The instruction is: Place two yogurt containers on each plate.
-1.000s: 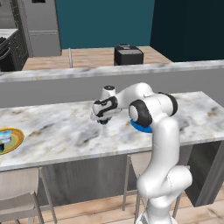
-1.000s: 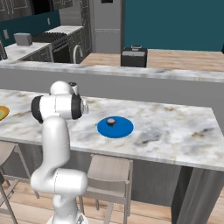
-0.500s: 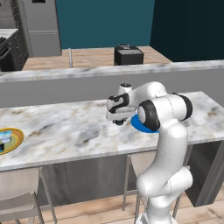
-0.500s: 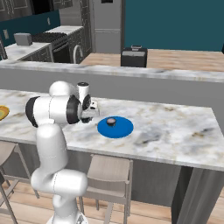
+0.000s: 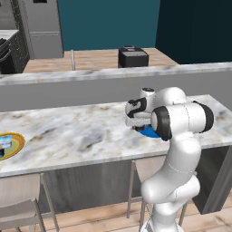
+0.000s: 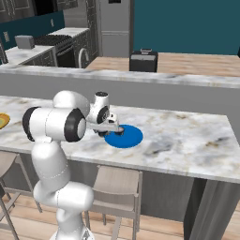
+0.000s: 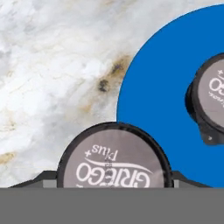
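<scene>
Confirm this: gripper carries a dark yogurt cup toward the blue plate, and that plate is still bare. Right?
Not quite. The blue plate already holds one dark yogurt cup, as the hand view shows. The gripper does carry a second cup near the plate's edge.

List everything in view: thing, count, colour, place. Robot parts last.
Blue plate: one, bright blue, on the marble counter under the hand.
Yogurt cup on plate: one, dark with pale top, on the blue plate.
Held yogurt cup: one, dark with pale top, between the fingers above the plate's edge.
Orange-rimmed plate: one, greenish centre, counter's left end; something small lies on it.
Black box: one, back counter.
Gripper: one, closed on the held cup.
</scene>
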Controlling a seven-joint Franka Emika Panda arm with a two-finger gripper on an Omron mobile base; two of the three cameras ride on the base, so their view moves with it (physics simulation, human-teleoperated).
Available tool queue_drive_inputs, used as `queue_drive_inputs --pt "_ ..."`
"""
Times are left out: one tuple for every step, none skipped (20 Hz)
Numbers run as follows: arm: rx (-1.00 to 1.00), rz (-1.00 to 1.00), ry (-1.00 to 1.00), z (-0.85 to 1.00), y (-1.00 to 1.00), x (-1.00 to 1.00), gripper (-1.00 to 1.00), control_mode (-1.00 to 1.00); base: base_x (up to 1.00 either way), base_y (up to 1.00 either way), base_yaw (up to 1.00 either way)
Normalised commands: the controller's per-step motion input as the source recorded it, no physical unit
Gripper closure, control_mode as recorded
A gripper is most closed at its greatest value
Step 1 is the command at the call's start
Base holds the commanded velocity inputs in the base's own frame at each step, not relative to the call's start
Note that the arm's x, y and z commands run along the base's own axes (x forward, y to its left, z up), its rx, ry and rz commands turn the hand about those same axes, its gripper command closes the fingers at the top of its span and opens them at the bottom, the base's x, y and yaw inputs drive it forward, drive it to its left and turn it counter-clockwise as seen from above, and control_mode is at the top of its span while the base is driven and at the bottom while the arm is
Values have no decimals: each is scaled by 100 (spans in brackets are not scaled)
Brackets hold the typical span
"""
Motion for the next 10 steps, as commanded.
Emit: queue_drive_inputs --pt "0 -6 10 29 -59 0 100 -100 0 0 0" --pt "0 -5 11 26 -63 0 100 -100 0 0 0" --pt "0 -5 13 26 -61 0 100 -100 0 0 0" --pt "0 -6 15 24 -56 0 100 -100 0 0 0" --pt "0 -6 15 21 -57 0 100 -100 0 0 0" --pt "0 -6 15 15 -56 0 100 -100 0 0 0" --pt "0 -5 14 9 -58 0 100 -100 0 0 0" --pt "0 -5 14 5 -56 0 100 -100 0 0 0" --pt "0 -5 16 4 -54 0 100 -100 0 0 0" --pt "0 -5 16 1 -53 0 100 -100 0 0 0"
